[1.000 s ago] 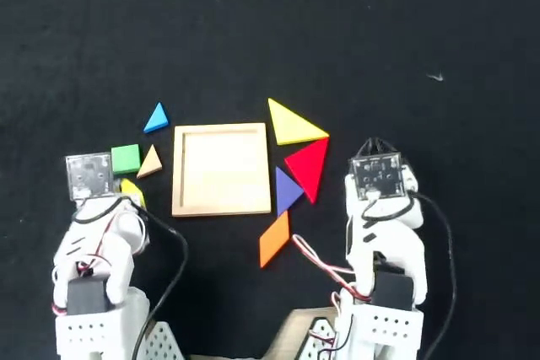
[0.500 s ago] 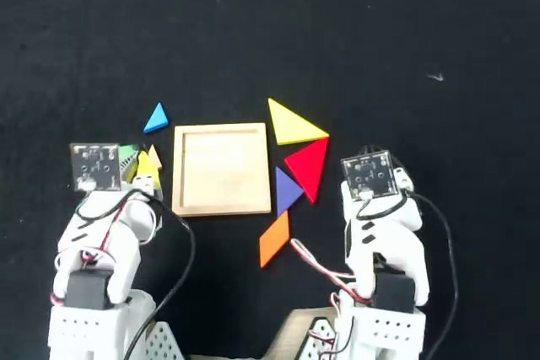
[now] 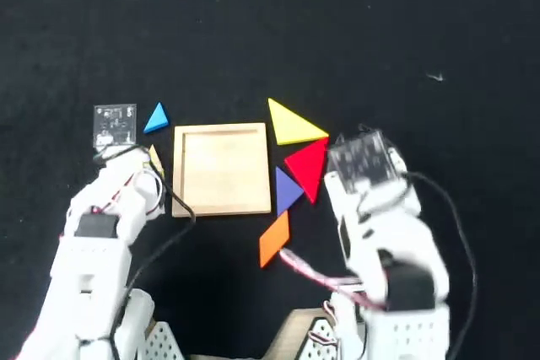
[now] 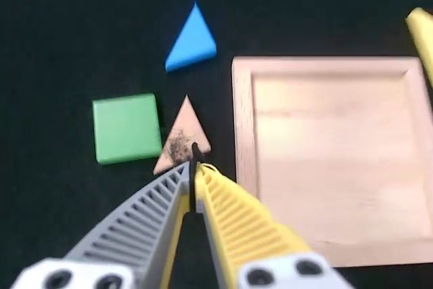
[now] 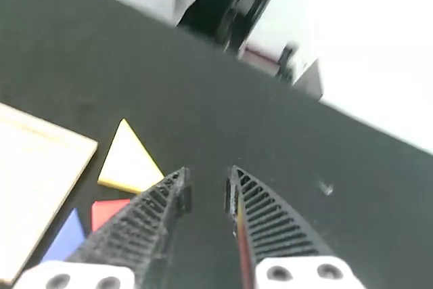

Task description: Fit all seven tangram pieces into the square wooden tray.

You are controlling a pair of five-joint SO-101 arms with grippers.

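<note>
The square wooden tray [image 3: 221, 205] lies mid-table with nothing in it. On one side of it are a blue triangle [image 3: 156, 118] and a tan triangle [image 3: 155, 158]. My left gripper [image 4: 194, 160] is shut, its tips over the near edge of the tan triangle [image 4: 183, 130], with the green square [image 4: 126, 128] beside it. On the tray's other side lie a yellow triangle [image 3: 294, 124], a red triangle [image 3: 310, 166], a purple triangle [image 3: 287, 190] and an orange parallelogram [image 3: 274, 238]. My right gripper [image 5: 206, 191] hangs slightly open and empty, raised beyond the red triangle [image 5: 108, 211].
Black cloth covers the table [image 3: 439, 56], with wide free room toward the far edge and to the right. Both arm bases and their cables [image 3: 312, 267] stand at the near edge. Grey and white furniture [image 5: 223, 5] rises past the far edge.
My left arm has stretched forward from near the green square to the tan triangle. The right arm has lifted and tilted up, shifting slightly toward the red triangle.
</note>
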